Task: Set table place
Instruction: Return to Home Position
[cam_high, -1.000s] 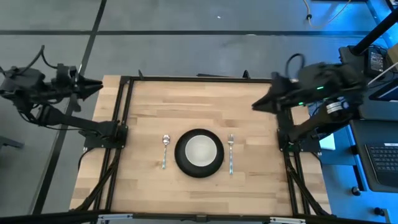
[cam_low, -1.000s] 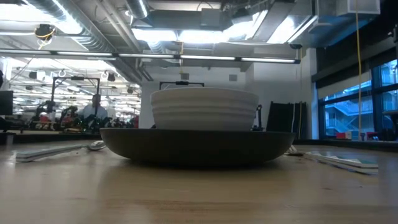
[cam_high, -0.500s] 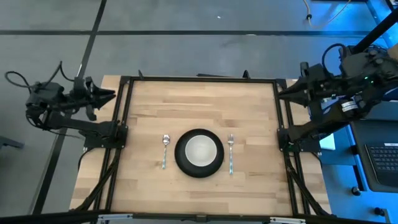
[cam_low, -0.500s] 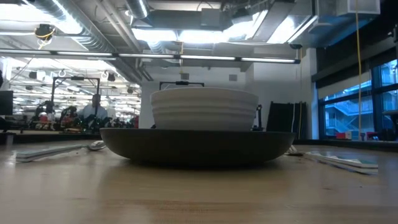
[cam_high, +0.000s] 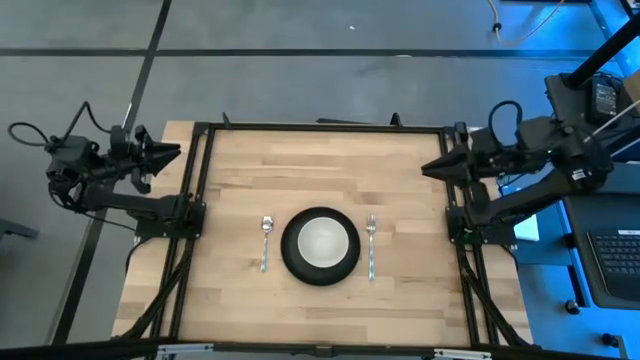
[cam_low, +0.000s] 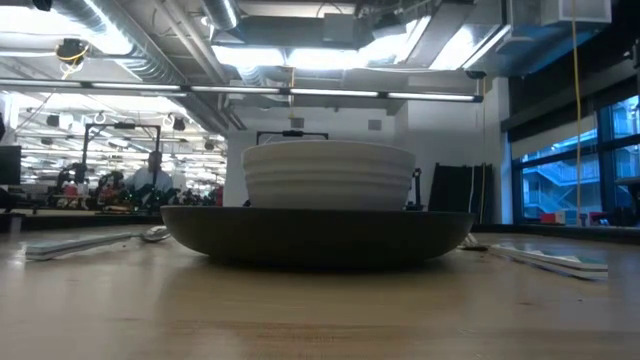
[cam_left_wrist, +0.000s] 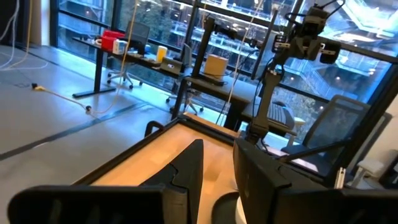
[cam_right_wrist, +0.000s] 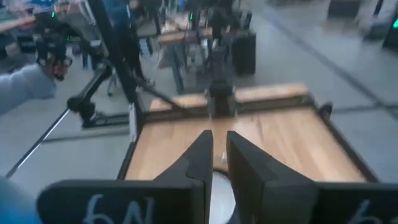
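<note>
Fingers nearly together and empty on both my arms, out at the counter's nine and three o'clock edges.
Bowl-on-plate sits centred toward six o'clock, spoon and fork flanking; setting looks complete.

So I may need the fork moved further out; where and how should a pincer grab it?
Grip the fork mid-handle, coming straight down from above with fingers across its width. It lies flat on the table, close to the black plate, so the plate side is tight.
</note>
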